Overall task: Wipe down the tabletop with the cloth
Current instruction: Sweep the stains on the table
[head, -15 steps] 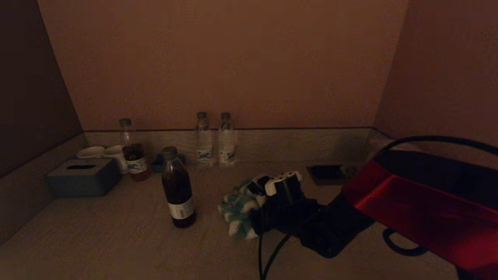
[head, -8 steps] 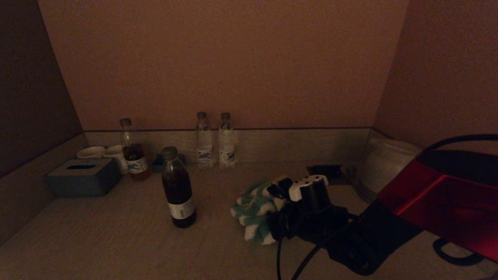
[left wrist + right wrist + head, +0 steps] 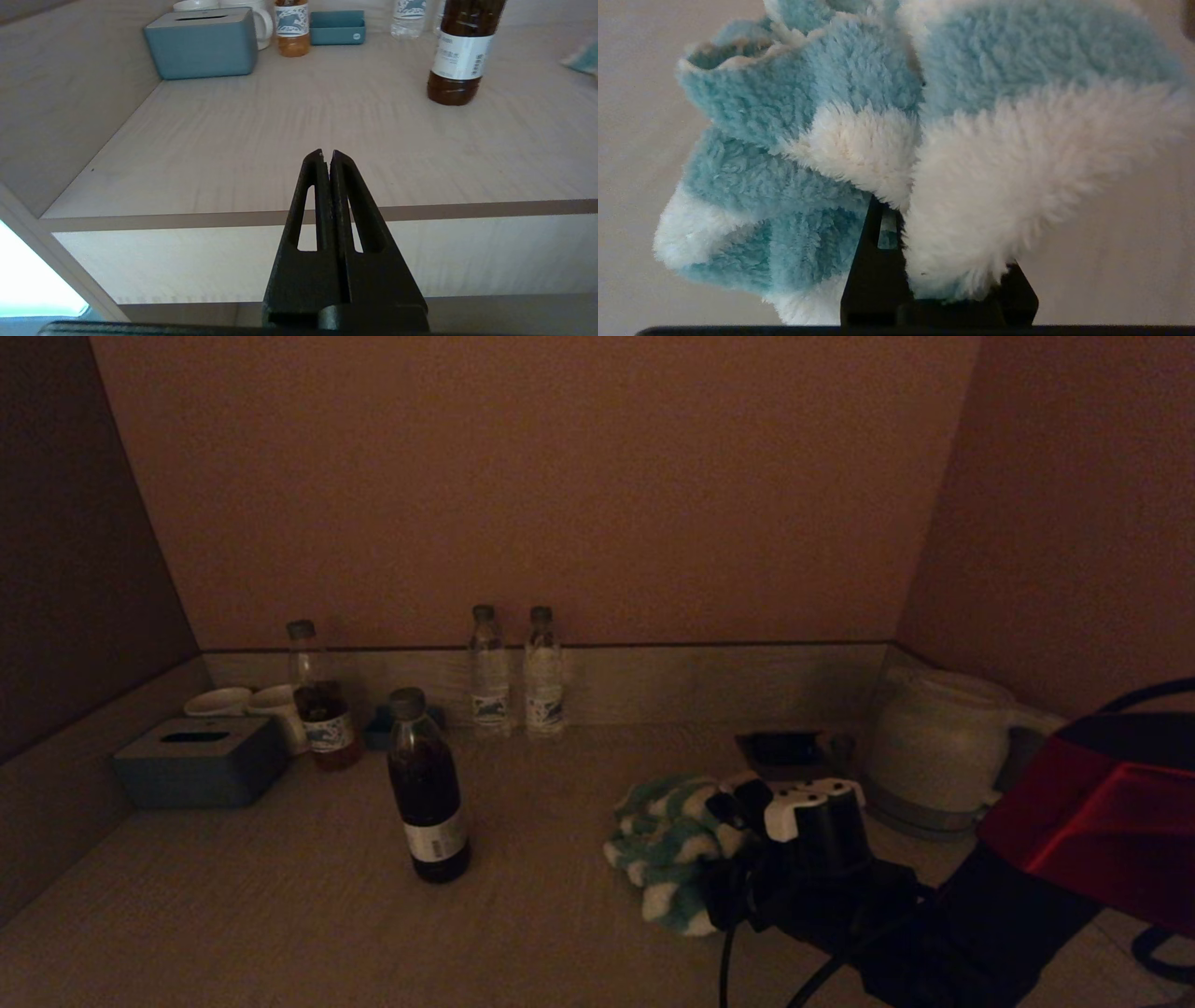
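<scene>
A fluffy blue-and-white cloth (image 3: 667,845) lies bunched on the wood-grain tabletop (image 3: 280,915), right of the middle. My right gripper (image 3: 738,821) is shut on the cloth and presses it down onto the table. In the right wrist view the cloth (image 3: 924,140) fills the picture and covers the fingers. My left gripper (image 3: 327,156) is shut and empty, held before the table's front edge, out of the head view.
A dark drink bottle (image 3: 427,787) stands left of the cloth. A tissue box (image 3: 199,761), cups (image 3: 247,703), a half-full bottle (image 3: 317,700) and two water bottles (image 3: 516,674) line the back wall. A white kettle (image 3: 934,751) and a dark tray (image 3: 784,751) stand at the back right.
My right gripper has dragged the cloth to the right across the tabletop, away from the dark bottle. The kettle has come into sight behind the arm.
</scene>
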Controlling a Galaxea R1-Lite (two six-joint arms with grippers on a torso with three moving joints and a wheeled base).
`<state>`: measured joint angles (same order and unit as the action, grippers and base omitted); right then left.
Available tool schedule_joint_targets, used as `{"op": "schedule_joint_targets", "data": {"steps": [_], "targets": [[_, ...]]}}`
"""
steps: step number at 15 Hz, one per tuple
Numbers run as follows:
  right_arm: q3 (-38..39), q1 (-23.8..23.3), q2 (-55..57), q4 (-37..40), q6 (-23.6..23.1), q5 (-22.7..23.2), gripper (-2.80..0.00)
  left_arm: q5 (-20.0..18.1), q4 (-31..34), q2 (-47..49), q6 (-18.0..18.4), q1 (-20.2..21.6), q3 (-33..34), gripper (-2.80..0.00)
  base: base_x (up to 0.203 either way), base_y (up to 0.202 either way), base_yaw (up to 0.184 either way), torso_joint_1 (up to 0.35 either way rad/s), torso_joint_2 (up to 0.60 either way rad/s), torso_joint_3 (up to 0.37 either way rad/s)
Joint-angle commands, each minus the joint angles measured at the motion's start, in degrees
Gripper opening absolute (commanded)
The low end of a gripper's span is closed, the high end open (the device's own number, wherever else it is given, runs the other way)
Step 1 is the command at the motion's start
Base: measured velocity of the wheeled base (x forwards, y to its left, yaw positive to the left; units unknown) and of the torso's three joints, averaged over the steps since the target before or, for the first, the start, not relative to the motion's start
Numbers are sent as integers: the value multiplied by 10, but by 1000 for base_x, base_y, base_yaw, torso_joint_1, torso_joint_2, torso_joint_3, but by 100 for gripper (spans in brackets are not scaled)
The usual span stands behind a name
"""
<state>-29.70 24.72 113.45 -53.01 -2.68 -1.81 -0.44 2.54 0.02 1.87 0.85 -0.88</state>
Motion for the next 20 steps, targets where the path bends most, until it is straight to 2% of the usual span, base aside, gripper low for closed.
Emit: {"op": "schedule_joint_targets", "data": {"steps": [1, 5, 12, 20], "targets": [[30, -16, -3, -44, 0, 0, -280, 0, 0, 1, 0, 0, 0, -280, 0, 0, 0, 0, 0, 0], [56, -32, -2, -64, 3, 0, -280, 0, 0, 1, 0, -1, 0, -280, 0, 0, 0, 0, 0, 0], [118, -31, -8, -123, 2, 1, -280, 0, 0, 1, 0, -1, 0, -280, 0, 0, 0, 0, 0, 0], [228, -37, -8, -256, 16, -1, -280, 0, 0, 1, 0, -1, 0, -280, 0, 0, 0, 0, 0, 0]]}}
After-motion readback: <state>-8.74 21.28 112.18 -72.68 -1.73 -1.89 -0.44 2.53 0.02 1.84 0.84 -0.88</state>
